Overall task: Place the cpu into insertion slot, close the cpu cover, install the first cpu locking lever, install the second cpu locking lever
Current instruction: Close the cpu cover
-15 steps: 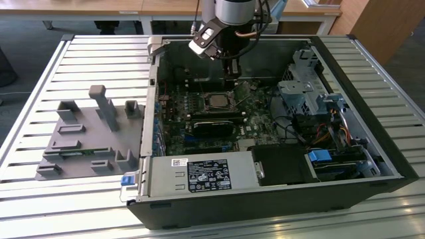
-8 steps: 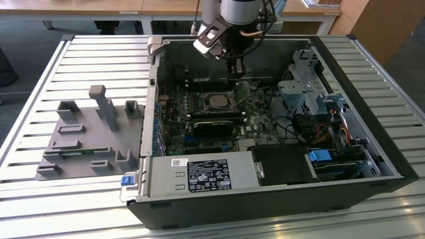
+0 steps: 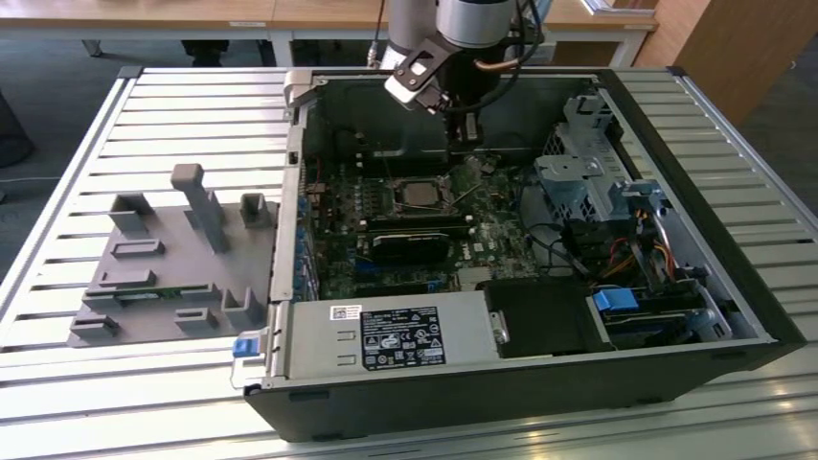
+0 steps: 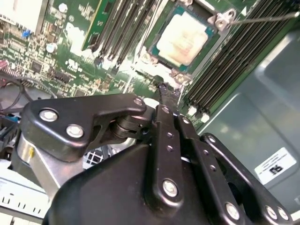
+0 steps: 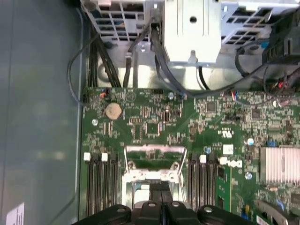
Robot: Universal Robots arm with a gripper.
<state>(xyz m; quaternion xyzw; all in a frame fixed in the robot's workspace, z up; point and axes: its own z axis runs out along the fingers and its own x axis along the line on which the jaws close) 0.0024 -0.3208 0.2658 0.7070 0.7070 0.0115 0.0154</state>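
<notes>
I find the counter (image 3: pixel 77 383) to be a metal top of pale parallel slats with dark gaps between them. Two items rest directly on it. The open computer case (image 3: pixel 511 402), black-walled, lies on its side with the interior facing up and takes up most of the surface. Just beside the case, toward the exterior view's left, sits a grey moulded fixture (image 3: pixel 167 259) with upright posts and shallow pockets. I cannot tell whether it touches the case wall.
</notes>
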